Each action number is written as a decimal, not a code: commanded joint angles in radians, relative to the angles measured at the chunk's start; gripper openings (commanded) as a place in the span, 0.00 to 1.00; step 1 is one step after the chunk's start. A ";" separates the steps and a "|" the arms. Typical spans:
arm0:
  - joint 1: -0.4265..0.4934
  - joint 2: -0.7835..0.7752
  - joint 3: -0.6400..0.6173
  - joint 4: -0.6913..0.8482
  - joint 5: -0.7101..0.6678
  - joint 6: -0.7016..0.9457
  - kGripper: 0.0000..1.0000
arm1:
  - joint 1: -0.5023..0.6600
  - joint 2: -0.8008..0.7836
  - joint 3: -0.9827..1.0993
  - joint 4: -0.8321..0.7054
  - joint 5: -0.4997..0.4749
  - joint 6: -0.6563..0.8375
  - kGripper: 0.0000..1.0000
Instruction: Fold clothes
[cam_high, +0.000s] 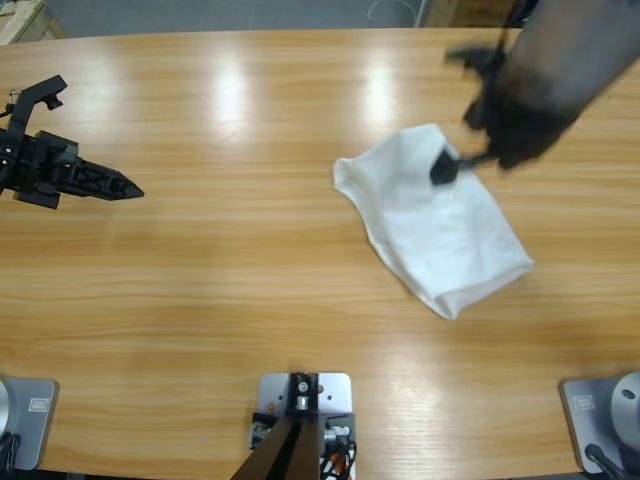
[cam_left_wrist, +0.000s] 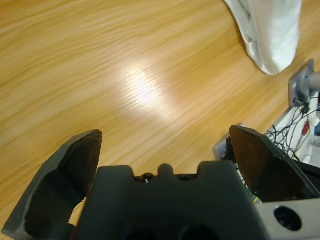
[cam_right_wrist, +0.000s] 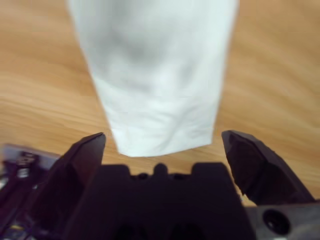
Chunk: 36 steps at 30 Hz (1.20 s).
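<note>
The clothes are one white T-shirt (cam_high: 440, 225), folded into a compact bundle on the right half of the wooden table (cam_high: 230, 290). My right gripper (cam_high: 447, 166) hovers over the bundle's upper edge, and its arm comes in blurred from the top right corner. In the right wrist view the jaws of the right gripper (cam_right_wrist: 162, 136) stand wide open, with the T-shirt (cam_right_wrist: 155, 75) ahead of them and nothing between them. My left gripper (cam_high: 128, 187) lies far off at the table's left edge, pointing right. The left gripper (cam_left_wrist: 165, 135) is open over bare wood, with the T-shirt (cam_left_wrist: 272, 30) in the far corner.
The table's far edge (cam_high: 250, 35) runs along the top of the high view, with grey floor behind it. Bare wood stretches between the left gripper and the shirt.
</note>
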 joint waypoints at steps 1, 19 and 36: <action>-0.010 0.042 0.011 -0.007 -0.018 0.010 0.99 | -0.074 0.097 -0.084 0.038 -0.021 -0.097 0.96; -0.013 0.061 0.002 -0.006 0.023 0.005 0.97 | -0.161 0.213 0.271 -0.465 0.137 -0.239 0.95; -0.155 -0.016 -0.054 0.018 0.116 -0.019 0.97 | -0.161 0.140 0.331 -0.437 0.135 -0.238 0.96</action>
